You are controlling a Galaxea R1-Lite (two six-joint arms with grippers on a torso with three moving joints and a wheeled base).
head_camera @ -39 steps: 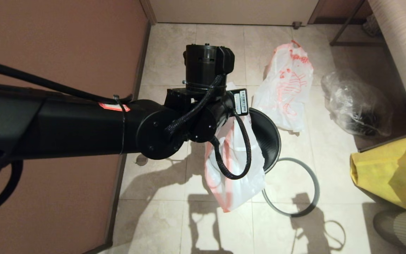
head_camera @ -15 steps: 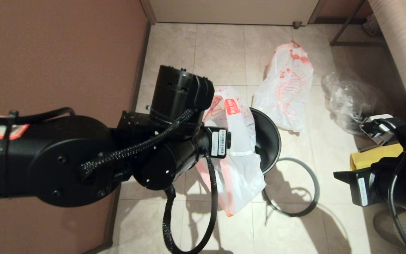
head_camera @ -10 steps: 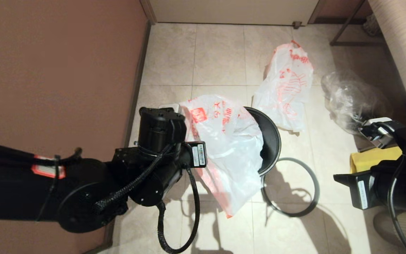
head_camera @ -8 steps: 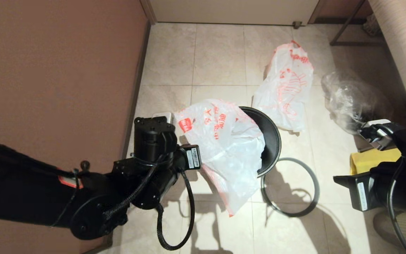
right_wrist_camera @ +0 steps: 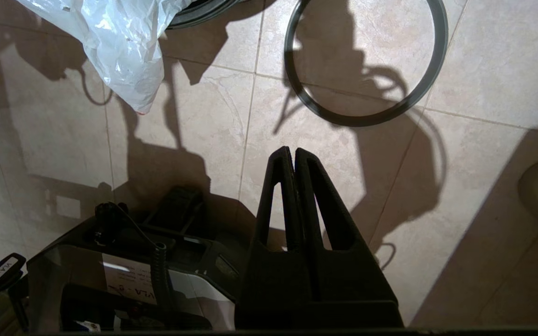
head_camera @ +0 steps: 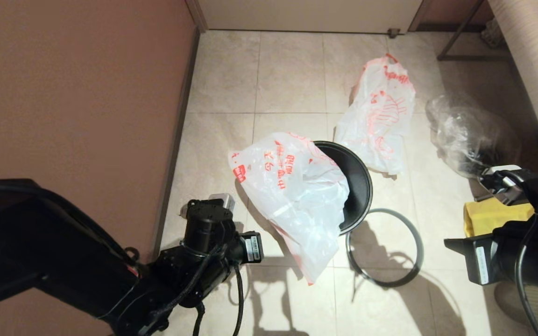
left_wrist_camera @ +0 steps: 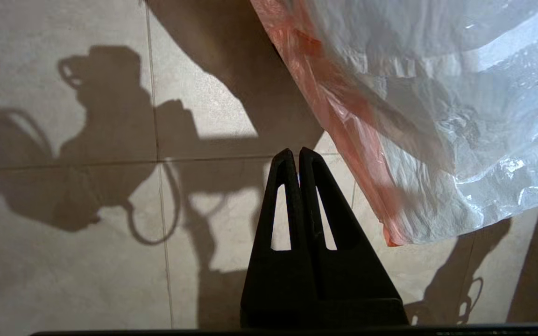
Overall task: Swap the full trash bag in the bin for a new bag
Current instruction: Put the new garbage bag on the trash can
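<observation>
On the left, the left tool (left_wrist_camera: 295,156) is low over the floor (head_camera: 222,93), near the brown wall (head_camera: 73,93). Its two fingers are pressed together with nothing between them, and it is just beside the new bag (head_camera: 292,196) without touching it. The new bag is draped over the left edge of the bin (head_camera: 357,186); most of it hangs outside, down to the floor, and only a part lies over the opening. So the step in hand seems to be the lining of the bin, and it is not finished. The next move probably calls for taking the bag's edge again, spreading its mouth around the whole rim and pushing the body inside. After that the grey ring (head_camera: 385,247), which lies flat on the floor just beside the bin, should go on top.

Behind the bin stands the full trash bag (head_camera: 381,121), already out and touching the bin's far side. Further right are a clear bag (head_camera: 470,140) and a yellow bag (head_camera: 493,217). The right tool (right_wrist_camera: 292,156) is parked at the right, also pressed together and empty. The loose hanging plastic is the main obstacle.
</observation>
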